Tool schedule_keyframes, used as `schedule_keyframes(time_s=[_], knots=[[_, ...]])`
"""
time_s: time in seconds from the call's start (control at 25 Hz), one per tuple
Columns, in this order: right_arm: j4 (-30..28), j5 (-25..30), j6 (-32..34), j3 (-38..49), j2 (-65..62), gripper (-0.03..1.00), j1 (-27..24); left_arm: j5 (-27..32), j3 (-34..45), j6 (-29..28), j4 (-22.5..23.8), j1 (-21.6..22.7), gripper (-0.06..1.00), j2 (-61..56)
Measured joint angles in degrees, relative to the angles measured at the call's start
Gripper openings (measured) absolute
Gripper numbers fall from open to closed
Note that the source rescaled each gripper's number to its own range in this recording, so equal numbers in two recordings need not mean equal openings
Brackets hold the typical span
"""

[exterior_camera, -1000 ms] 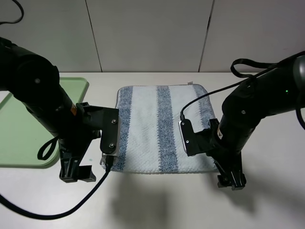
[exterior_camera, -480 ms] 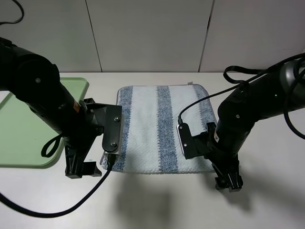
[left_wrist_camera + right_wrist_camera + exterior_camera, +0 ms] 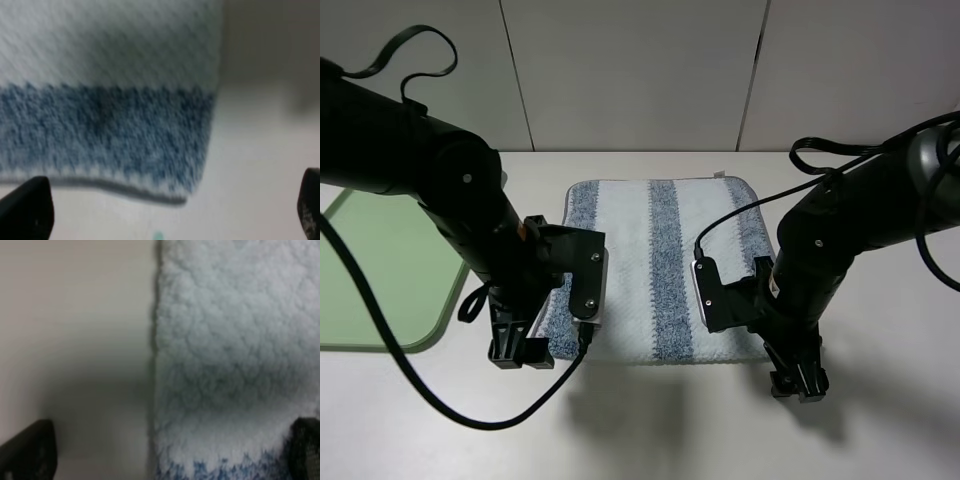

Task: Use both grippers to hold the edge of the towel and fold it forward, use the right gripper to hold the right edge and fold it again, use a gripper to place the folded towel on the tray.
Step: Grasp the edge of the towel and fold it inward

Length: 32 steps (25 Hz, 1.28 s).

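The striped towel (image 3: 660,260) lies flat at the table's centre, a small loop at its far right corner. My left gripper (image 3: 520,352) hangs low at the towel's near left corner, jaws wide apart. In the left wrist view the blue stripe and grey hem (image 3: 150,194) of the towel (image 3: 110,125) lie just ahead of the left gripper (image 3: 167,220). My right gripper (image 3: 798,382) is down at the near right corner, open. The right wrist view shows the towel (image 3: 230,355) edge running between the spread fingertips (image 3: 27,450). The green tray (image 3: 380,300) sits at the left.
The left arm's body covers part of the tray's right side. Black cables trail over the table in front of the left arm and loop above the right arm. A panelled wall closes off the table's far edge.
My left arm has swung right, bringing its gripper from beside the tray to the towel's near left corner. The right gripper shifted slightly left early on, then held still.
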Motion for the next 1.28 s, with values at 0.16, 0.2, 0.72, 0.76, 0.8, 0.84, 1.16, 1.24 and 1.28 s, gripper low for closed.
schedule_keyframes(time_s=[0.16, 0.2, 0.72, 0.76, 0.8, 0.84, 1.16, 1.24, 1.28], knots=[[0.8, -0.4, 0.0, 0.0, 0.0, 1.0, 0.0, -0.1, -1.8, 0.0, 0.1, -3.9, 0.97, 3.4], [1.0, -0.5, 0.0, 0.0, 0.0, 1.0, 0.0, 0.0, -2.0, 0.0, 0.3, -4.7, 0.97, 4.3], [3.3, -1.9, 0.0, 0.0, 0.0, 1.0, 0.0, 0.3, -2.5, -1.1, 2.7, -5.7, 0.97, 9.4], [3.5, -1.9, 0.0, 0.0, 0.0, 1.0, 0.0, 0.2, -2.5, -1.1, 2.7, -5.7, 0.97, 10.2], [3.5, -2.0, 0.0, 0.0, 0.0, 1.0, 0.0, 0.0, -2.5, -1.1, 2.8, -5.7, 0.97, 10.8], [3.6, -2.0, 0.0, 0.0, 0.0, 1.0, 0.0, -0.1, -2.5, -1.1, 3.2, -5.7, 0.97, 11.2], [3.8, -2.1, 0.0, 0.0, 0.0, 1.0, 0.0, -0.8, -2.7, -1.5, 3.2, -5.7, 0.9, 11.8], [3.8, -2.1, 0.0, 0.0, 0.0, 1.0, 0.0, -1.5, -2.7, -1.5, 3.7, -5.7, 0.81, 11.9], [3.8, -2.1, 0.0, 0.0, 0.0, 1.0, 0.0, -1.6, -2.8, -1.5, 3.8, -5.7, 0.75, 11.9]])
